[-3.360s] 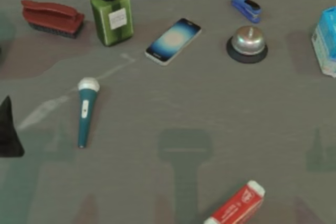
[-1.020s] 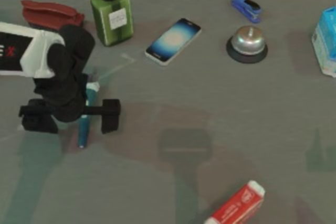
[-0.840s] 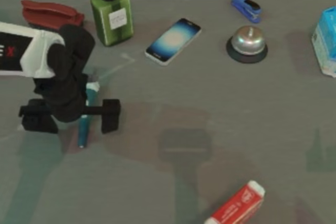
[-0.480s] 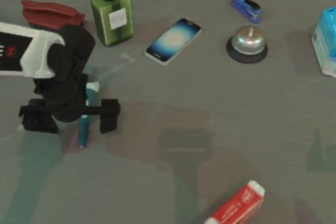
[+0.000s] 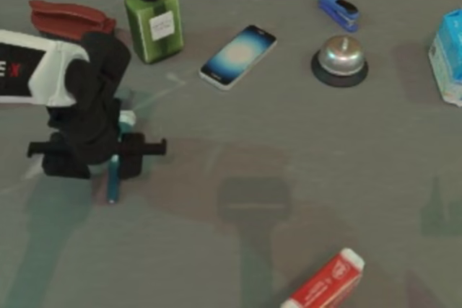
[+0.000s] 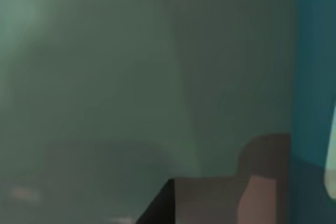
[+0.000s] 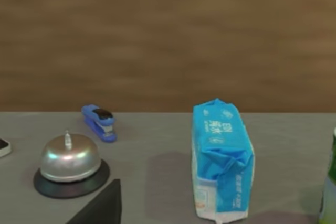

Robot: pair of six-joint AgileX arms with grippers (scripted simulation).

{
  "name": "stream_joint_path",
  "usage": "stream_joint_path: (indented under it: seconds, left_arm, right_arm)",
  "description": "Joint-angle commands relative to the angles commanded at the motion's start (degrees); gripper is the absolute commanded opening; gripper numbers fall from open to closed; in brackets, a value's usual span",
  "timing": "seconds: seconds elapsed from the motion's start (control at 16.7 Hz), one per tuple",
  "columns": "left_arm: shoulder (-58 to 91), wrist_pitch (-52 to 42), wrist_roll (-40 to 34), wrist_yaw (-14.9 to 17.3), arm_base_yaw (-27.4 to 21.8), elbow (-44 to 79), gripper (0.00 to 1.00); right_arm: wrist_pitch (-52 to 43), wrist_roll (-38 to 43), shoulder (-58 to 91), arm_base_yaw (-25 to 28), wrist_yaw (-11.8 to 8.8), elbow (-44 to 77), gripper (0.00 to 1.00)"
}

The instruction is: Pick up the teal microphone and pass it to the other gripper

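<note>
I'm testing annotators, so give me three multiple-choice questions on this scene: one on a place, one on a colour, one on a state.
1. Where is the left tool? A) over the teal microphone B) at the top view's far right C) out of sight
2. What colour is the soap bottle? A) red B) green C) blue
3. How does the phone lie? A) face down B) on edge C) face up, screen lit
Answers: 1 A, it sits over the handle; 2 B, its body is green; 3 C, the glowing screen shows.
</note>
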Motion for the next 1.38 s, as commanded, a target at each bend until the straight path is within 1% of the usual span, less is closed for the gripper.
stream_joint_path:
  seconds: [0.36, 0.42, 0.48, 0.66, 0.78, 0.96, 1.38]
  left_arm:
    - [0.0, 0.0, 0.0, 0.0, 0.0, 0.0, 0.00]
    - [-3.7, -1.8, 0.7, -0.9, -0.1, 1.4, 0.00]
    - [-3.8, -1.8, 0.7, -0.9, -0.1, 1.4, 0.00]
    - [-4.4, 1.8, 1.5, 0.8, -0.1, 0.7, 0.00]
    - [-5.4, 7.0, 2.6, 3.2, 0.1, -0.4, 0.00]
    - [-7.8, 18.4, 4.7, 8.0, 0.6, -3.1, 0.00]
    - [-15.9, 54.2, 11.1, 22.1, 1.9, -13.0, 0.00]
  right_arm:
    - [0.0, 0.0, 0.0, 0.0, 0.0, 0.0, 1.00]
    - [0.0, 0.0, 0.0, 0.0, 0.0, 0.0, 1.00]
    - [0.0, 0.0, 0.0, 0.0, 0.0, 0.0, 1.00]
    - [0.0, 0.0, 0.0, 0.0, 0.0, 0.0, 1.00]
    - [0.0, 0.0, 0.0, 0.0, 0.0, 0.0, 1.00]
    - [0.0, 0.0, 0.0, 0.0, 0.0, 0.0, 1.00]
    - [0.0, 0.0, 0.0, 0.0, 0.0, 0.0, 1.00]
